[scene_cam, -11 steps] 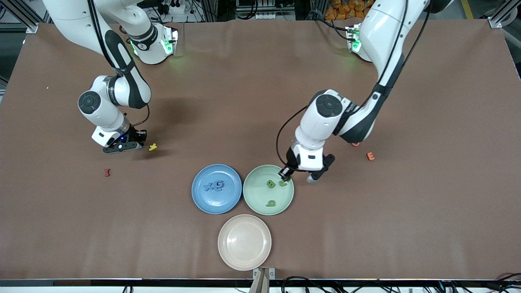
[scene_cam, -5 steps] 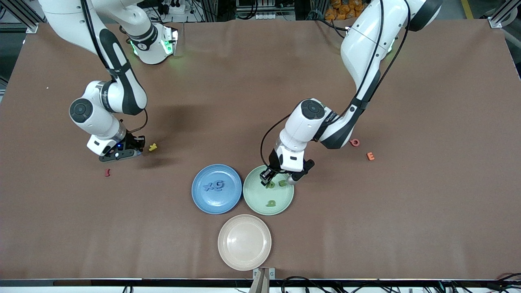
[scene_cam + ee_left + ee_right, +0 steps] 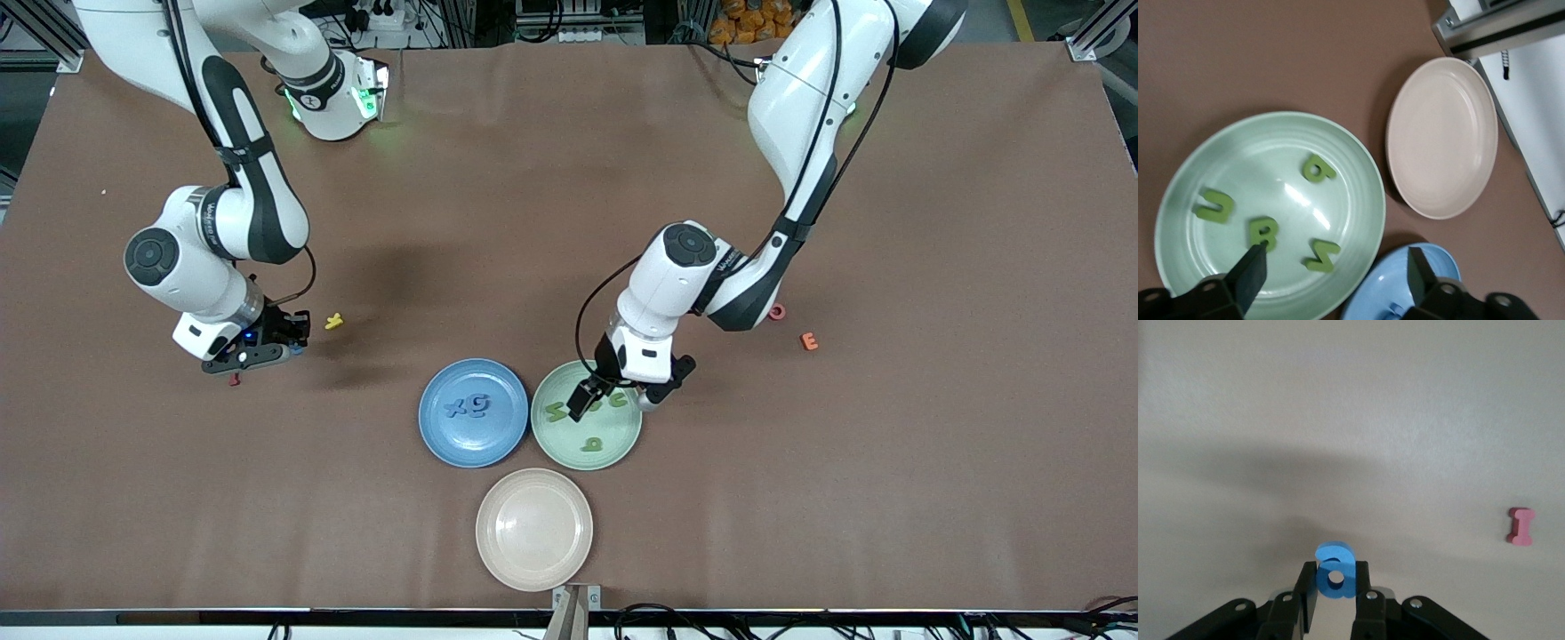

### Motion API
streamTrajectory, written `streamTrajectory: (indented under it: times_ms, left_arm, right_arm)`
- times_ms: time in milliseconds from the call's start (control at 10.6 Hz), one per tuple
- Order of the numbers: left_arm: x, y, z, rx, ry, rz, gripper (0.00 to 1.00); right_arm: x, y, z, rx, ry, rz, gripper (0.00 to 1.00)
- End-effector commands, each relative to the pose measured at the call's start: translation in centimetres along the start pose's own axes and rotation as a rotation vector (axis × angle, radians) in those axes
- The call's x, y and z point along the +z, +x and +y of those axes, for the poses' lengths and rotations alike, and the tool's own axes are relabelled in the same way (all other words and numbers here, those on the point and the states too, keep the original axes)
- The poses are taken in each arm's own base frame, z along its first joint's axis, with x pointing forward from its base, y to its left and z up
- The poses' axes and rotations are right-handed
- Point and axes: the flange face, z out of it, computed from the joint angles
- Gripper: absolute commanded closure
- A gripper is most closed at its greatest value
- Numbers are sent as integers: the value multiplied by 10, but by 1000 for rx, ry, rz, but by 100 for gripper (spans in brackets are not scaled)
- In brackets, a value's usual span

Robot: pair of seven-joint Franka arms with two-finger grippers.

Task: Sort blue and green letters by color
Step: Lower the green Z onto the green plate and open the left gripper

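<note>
Left gripper (image 3: pixel 613 402): hanging open over the pale green round plate (image 3: pixel 622 449), four green foam letters (image 3: pixel 1263 233) lying inside, sorted. Right gripper (image 3: pixel 286 340): pinching a small blue foam letter a (image 3: pixel 1335 570) above the brown table (image 3: pixel 889 489), presumably for the blue round plate (image 3: pixel 444 440).

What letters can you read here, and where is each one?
"a": blue, in the right gripper
"u": green plate
"B": green plate
"N": green plate
"p": green plate
"x": blue plate
"G": blue plate
"E": orange, on the table
"I": dark red, on the table
Yellow letter, pink letter, arm labels: too small to read.
</note>
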Motion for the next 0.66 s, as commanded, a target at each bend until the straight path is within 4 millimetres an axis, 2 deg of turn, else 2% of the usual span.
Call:
streamTrajectory:
  times_ms: [0,188,376,564]
  left_arm:
    - [-2,27,-13,48,189,57,0]
    - [-15,64,-26,73,327,76,0]
    - [-33,96,-38,128,455,48,0]
    - [-59,113,-37,146,513,37,0]
  right_arm:
    - [-15,17,-14,65,21,8,81]
    - [-16,29,-36,101,17,13,81]
    - [-16,48,-68,136,15,29,81]
    - [-16,66,-92,151,20,47,81]
